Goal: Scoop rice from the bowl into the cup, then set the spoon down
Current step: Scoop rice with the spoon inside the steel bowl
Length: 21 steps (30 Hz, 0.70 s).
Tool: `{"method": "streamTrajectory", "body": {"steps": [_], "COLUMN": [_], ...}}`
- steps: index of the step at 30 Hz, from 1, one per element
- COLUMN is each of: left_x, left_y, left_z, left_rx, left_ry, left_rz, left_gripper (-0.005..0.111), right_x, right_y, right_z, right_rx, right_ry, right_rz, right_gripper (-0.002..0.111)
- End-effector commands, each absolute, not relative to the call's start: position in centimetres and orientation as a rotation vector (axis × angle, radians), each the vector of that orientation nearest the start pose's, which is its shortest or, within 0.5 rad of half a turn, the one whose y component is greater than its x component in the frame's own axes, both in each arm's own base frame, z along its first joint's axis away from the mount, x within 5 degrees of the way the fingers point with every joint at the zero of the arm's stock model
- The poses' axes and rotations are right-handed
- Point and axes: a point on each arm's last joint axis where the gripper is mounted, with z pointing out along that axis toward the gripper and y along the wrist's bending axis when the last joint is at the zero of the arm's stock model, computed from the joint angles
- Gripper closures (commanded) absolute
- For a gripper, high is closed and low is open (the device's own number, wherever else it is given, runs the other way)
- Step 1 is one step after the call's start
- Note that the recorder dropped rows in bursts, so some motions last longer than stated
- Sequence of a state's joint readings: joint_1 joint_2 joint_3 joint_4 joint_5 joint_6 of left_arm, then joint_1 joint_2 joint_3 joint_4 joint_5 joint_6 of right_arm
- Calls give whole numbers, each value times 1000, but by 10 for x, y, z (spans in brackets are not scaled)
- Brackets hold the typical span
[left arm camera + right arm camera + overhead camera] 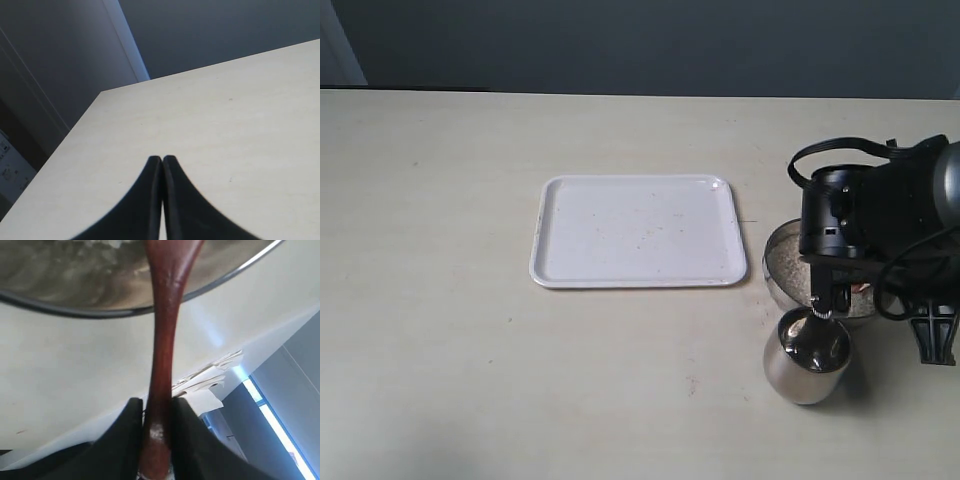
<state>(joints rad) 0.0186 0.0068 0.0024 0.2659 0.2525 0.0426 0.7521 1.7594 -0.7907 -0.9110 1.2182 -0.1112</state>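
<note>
Exterior view: a white tray [635,232] lies mid-worktop [440,350]; at the right, the bowl [772,285] holds rice [786,262]; the cup [807,362] stands just beside it, under the right arm.

Left wrist view: the left end effector [162,159] is closed on nothing.

Right wrist view: the right end effector [157,402] clamps the spoon [164,330] by its handle.

Noted: the cup [807,358] and the bowl [775,288] are polished steel, mirror-glossy. The spoon [162,340] is reddish-brown wood, smooth with a lacquered sheen; the rice [787,263] is off-white, granular, dull; jaws of the right gripper [157,403] are matt black. The tray [635,232] is white, smooth, plastic-looking, faintly glossy; the desk [440,330] is pale and matt.
</note>
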Motion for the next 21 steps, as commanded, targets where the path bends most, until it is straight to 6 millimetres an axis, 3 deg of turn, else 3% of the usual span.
{"method": "streamTrajectory", "body": {"steps": [1, 8, 13, 21], "left_x": [56, 56, 56, 56], "left_y": [6, 6, 6, 6], "left_z": [191, 191, 191, 191], "left_rx": [200, 200, 200, 200], "left_ry": [1726, 1726, 1726, 1726], "left_rz": [275, 275, 275, 275], "left_gripper": [106, 106, 106, 106], "right_x": [225, 228, 222, 221], "right_y": [125, 135, 137, 137], "right_z": [158, 163, 159, 159], "right_rx": [-2002, -1950, -2043, -2035], "right_ry": [2334, 2402, 2447, 2459], "right_rz": [-1354, -1254, -1161, -1152], "right_gripper": [108, 108, 108, 108]}}
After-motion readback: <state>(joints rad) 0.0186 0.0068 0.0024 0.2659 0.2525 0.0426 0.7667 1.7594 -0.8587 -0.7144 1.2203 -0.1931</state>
